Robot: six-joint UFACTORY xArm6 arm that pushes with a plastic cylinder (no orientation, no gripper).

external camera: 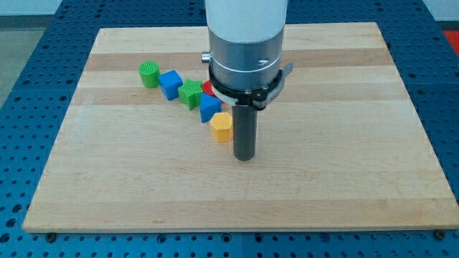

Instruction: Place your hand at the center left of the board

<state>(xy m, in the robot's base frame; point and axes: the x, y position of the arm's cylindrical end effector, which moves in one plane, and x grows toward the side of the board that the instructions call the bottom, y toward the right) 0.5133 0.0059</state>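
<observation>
In the camera view, a pale wooden board [344, 179] lies on a blue pegboard table [21, 43]. My arm [246, 43] comes down from the view's top as a white and grey cylinder, ending in a straight dark rod. My tip [244, 158] rests on the board a little below the board's middle. There is no pincer on this arm, so there is nothing to report as wide, narrow or holding; the rod carries nothing.

The blocks form a slanted row running from 10 o'clock of my tip down toward it. Nearest is the yellow block [221, 126], a chunky many-sided piece, just beside the rod at about 10 o'clock of the tip; whether it touches the rod cannot be told. Above it at 11 o'clock sits a blue block [209, 108], an angular shape. A red block [207, 88] peeks out next to the arm's grey collar (mostly hidden, so its shape cannot be made out). Further along at 10 o'clock comes a green block [190, 94] with ridged sides, then a blue cube [170, 84], and last a green cylinder [149, 74] at the far end of the row, toward the view's upper left.

The centre left of the board [75, 132] lies at roughly 9 o'clock of my tip, well apart from it, and below the row of blocks.
</observation>
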